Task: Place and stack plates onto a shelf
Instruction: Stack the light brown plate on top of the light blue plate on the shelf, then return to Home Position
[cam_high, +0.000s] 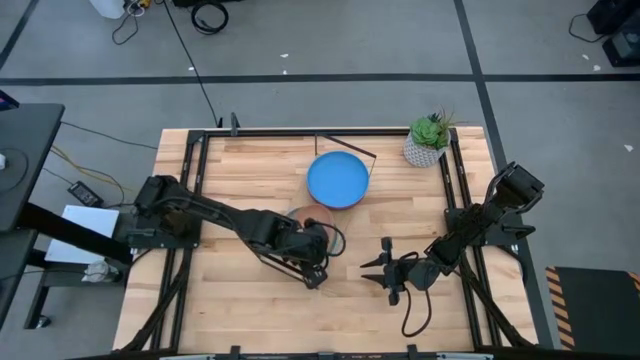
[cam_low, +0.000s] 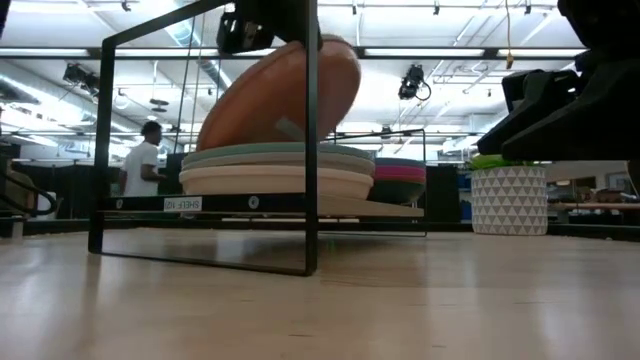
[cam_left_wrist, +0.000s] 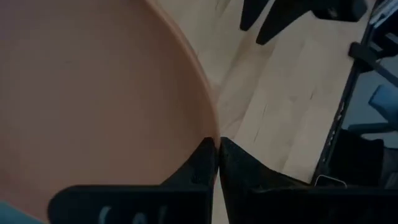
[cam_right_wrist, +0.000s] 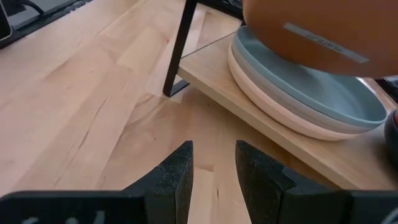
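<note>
My left gripper (cam_high: 316, 250) (cam_left_wrist: 217, 154) is shut on the terracotta plate (cam_low: 285, 95) (cam_left_wrist: 93, 93) (cam_right_wrist: 323, 31) and holds it tilted over the near end of the shelf (cam_right_wrist: 211, 68). Below it, a stack of a cream plate (cam_low: 275, 182) and greyish plates (cam_right_wrist: 298, 93) lies on the shelf board. A blue plate (cam_high: 338, 180) tops a second stack at the shelf's far end, with a pink plate (cam_low: 400, 176) under it. My right gripper (cam_high: 386, 270) (cam_right_wrist: 214, 165) is open and waits to the right of the shelf, low over the table. My left gripper pinches the terracotta plate's rim (cam_left_wrist: 212, 127) between its two fingers. It comes at the raised edge from above, on a slant. The plate stands steeply tilted, and its lower rim (cam_low: 215, 140) rests on the top plate of the near stack.
The shelf's black wire frame (cam_low: 312, 150) rises around the stacks and crosses over them. A potted plant in a white pot (cam_high: 428, 142) (cam_low: 508, 198) stands at the table's far right. Bare wood lies near and left of the shelf (cam_high: 230, 300).
</note>
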